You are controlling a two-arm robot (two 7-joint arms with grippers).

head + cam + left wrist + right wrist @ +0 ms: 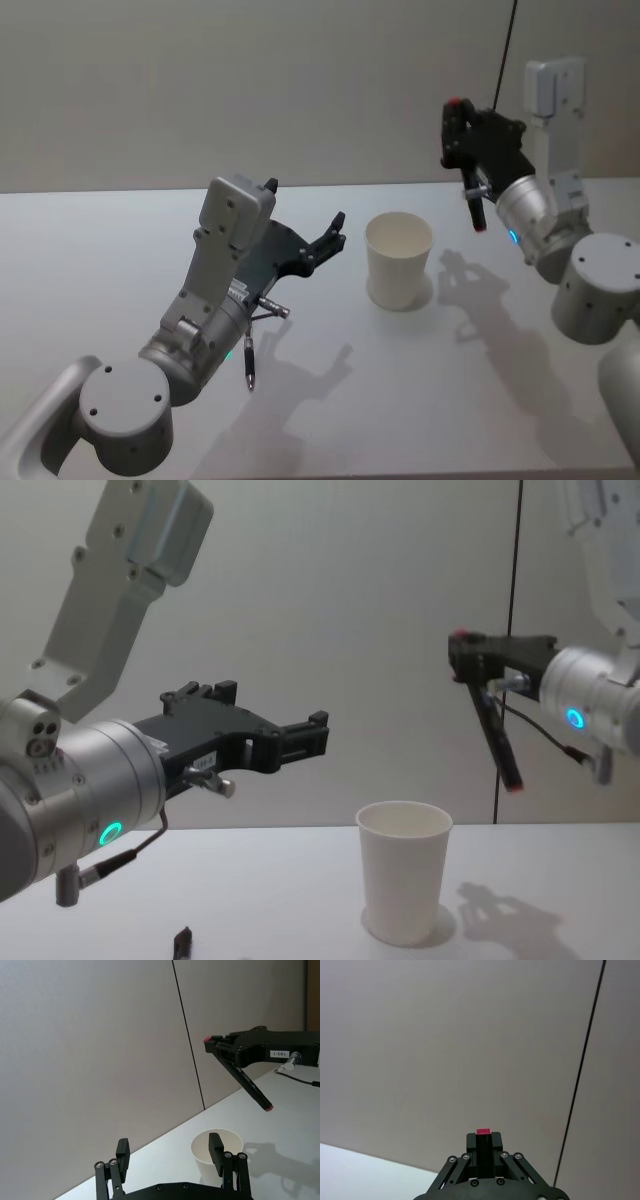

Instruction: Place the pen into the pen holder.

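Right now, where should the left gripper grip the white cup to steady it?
Probably its side wall, from the robot's left: the cup stands upright, the open left gripper is there, and the mouth must take the pen in the right gripper.

The pen holder (399,260) is plain white, without pattern. The pen (493,728) is black with red ends. The left claw (333,235) and right claw (462,658) are matte black, on silver-grey arms (215,300) with cyan light rings (110,832). The worktop (100,240) is pale grey-white.

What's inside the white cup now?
Nothing shows inside the pen holder: the visible inner wall is bare; its bottom is hidden. The right gripper holds the pen in the air to its right.
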